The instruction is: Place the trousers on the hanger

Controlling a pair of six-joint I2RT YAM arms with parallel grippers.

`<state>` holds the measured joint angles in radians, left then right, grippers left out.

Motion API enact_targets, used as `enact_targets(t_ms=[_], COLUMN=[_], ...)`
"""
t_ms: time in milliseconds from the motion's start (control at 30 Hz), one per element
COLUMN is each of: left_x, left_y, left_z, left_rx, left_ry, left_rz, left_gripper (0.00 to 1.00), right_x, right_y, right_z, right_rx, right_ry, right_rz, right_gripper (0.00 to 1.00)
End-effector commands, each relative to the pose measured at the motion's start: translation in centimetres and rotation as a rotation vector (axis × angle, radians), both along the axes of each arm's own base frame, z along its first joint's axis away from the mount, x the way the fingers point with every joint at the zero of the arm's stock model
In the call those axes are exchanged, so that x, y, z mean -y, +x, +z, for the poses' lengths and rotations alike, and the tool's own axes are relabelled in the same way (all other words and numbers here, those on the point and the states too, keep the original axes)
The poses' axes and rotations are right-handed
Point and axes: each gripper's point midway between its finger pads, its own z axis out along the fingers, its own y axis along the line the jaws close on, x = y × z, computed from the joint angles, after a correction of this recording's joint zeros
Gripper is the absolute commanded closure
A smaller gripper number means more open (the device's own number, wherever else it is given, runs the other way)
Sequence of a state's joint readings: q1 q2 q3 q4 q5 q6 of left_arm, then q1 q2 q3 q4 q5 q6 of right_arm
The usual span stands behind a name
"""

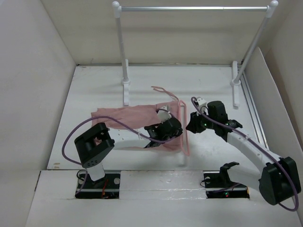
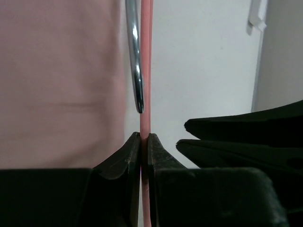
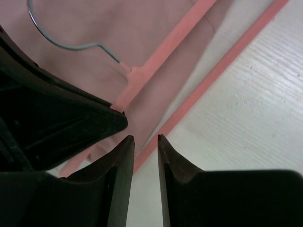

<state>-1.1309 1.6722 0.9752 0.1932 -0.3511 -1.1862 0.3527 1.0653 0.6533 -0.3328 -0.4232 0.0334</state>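
Top: trousers [image 1: 125, 117] lie flat mid-tabletop [image 1: 94, 85]. The hanger [image 1: 185, 139] lies along their right edge, partly on the fabric. Left tool [image 1: 176, 127] reaches the hanger from the left, right tool [image 1: 190, 125] sits just right of it. Garment rail [image 1: 194, 8] stands at the back, well apart.
Left wrist: left tool pressed together, pinching the hanger's pink bar. Metal hook [image 2: 137, 71] just above the tips, trousers to the left.
Right wrist: right tool narrowly spread, gripping nothing. A hanger bar runs up to the gap.
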Motion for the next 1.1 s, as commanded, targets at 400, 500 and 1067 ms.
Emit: enact_targets(t_ms=[400, 500, 1067], left_x=[-0.5, -0.6, -1.6], left_y=[1.8, 1.8, 1.4], left_z=[-4.1, -4.6, -6.2], left_rx=[-0.032, -0.039, -0.057], left_ry=[-0.006, 0.002, 0.054], left_rz=[0.181, 0.184, 0.187], left_gripper=[1.0, 1.0, 1.0], right_x=[-3.2, -3.4, -1.4], right_y=[7.2, 7.6, 8.5], right_z=[-3.8, -4.3, -3.6], right_rx=[-0.014, -0.019, 0.004], right_ry=[0.112, 0.112, 0.101], right_rz=[0.007, 0.007, -0.09], right_gripper=[0.55, 0.44, 0.51])
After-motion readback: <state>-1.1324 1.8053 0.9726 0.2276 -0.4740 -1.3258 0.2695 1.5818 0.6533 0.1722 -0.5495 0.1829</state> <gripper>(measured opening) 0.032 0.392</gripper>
